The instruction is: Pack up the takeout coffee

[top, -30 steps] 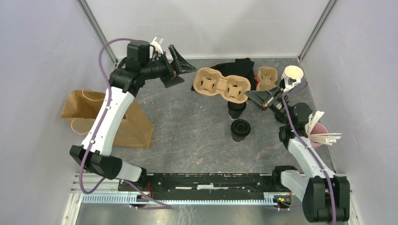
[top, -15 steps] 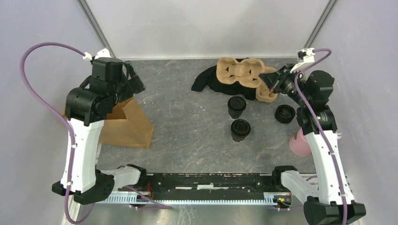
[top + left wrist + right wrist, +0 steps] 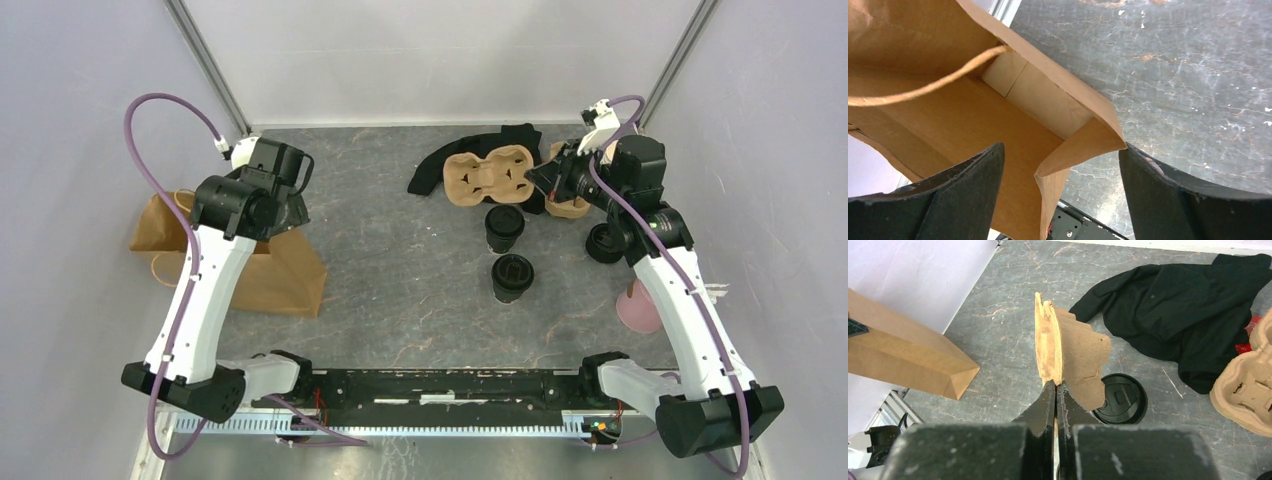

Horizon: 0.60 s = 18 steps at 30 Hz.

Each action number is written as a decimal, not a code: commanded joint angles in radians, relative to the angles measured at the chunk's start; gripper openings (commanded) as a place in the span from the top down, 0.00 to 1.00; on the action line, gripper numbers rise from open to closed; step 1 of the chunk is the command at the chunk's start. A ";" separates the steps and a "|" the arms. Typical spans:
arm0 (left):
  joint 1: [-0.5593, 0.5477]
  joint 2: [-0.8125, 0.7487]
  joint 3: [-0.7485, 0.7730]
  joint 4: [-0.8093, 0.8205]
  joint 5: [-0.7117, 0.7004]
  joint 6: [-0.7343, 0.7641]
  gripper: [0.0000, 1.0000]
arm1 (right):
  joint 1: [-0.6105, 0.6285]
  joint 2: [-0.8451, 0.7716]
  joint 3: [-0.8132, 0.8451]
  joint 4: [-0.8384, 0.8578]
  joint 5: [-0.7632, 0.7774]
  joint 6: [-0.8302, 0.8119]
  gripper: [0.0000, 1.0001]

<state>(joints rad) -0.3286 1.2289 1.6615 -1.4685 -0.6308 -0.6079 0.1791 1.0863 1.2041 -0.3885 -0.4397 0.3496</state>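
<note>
Two takeout coffees, black cups with black sip lids, stand mid-table: one farther back (image 3: pixel 505 228) and one nearer (image 3: pixel 512 277). The back one's lid shows in the right wrist view (image 3: pixel 1123 399). My right gripper (image 3: pixel 541 180) is shut on the edge of a brown cardboard cup carrier (image 3: pixel 488 175) and holds it above the table, just behind the back cup. In the right wrist view the carrier (image 3: pixel 1070 352) stands edge-on in the shut gripper (image 3: pixel 1055 386). My left gripper (image 3: pixel 283 208) is open over the brown paper bag (image 3: pixel 270 270); the bag's mouth corner (image 3: pixel 1083 145) lies between the fingers (image 3: pixel 1060 192).
A black cloth (image 3: pixel 478 150) lies at the back. A second carrier (image 3: pixel 570 205) sits under the right wrist. A black lid stack (image 3: pixel 605 243) and a pink cup (image 3: pixel 637 310) stand at the right. Frame posts rise at both back corners.
My left arm swung from the back centre down over the bag's open mouth. My right gripper carried the carrier back and up, then slightly left and nearer the cups.
</note>
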 commanded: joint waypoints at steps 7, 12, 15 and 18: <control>0.007 0.024 -0.010 0.004 0.040 0.014 0.46 | 0.011 -0.024 0.006 0.036 0.022 -0.036 1.00; 0.007 0.044 0.027 0.009 0.089 0.040 0.64 | 0.020 -0.019 0.008 0.039 0.022 -0.034 1.00; 0.008 0.064 0.066 0.020 0.155 0.064 0.67 | 0.026 -0.012 0.012 0.044 0.023 -0.034 1.00; 0.007 0.091 0.111 0.040 0.229 0.072 0.71 | 0.029 -0.006 0.019 0.046 0.019 -0.030 1.00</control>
<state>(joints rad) -0.3264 1.2953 1.6974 -1.4693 -0.5041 -0.5861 0.2012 1.0866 1.2041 -0.3866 -0.4316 0.3313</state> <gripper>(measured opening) 0.314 0.009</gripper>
